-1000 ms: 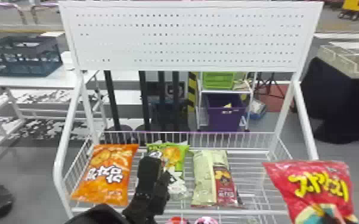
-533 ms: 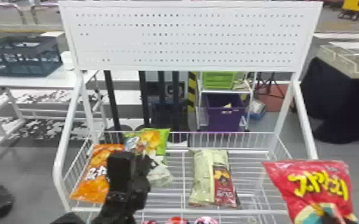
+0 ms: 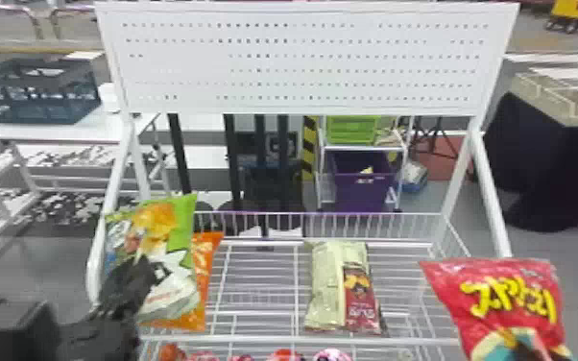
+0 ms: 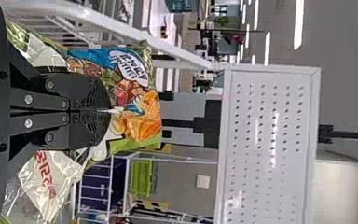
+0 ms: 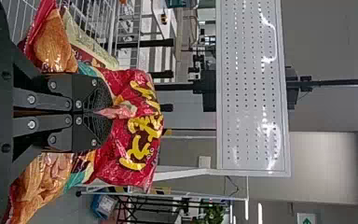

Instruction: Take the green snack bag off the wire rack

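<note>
Snack bag (image 3: pixel 156 228), green, sits pinched in left gripper (image 3: pixel 143 269).

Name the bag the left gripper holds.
The green snack bag, pinched by the left gripper; the red bag is in the right gripper, the orange bag and cream bag on the rack.

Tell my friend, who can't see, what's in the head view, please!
The robot's left gripper holds up a green snack bag, partly hiding an orange bag on the left of a white wire rack. A cream and dark-red bag lies near the rack's middle, and a bright red bag is at the lower right.
</note>
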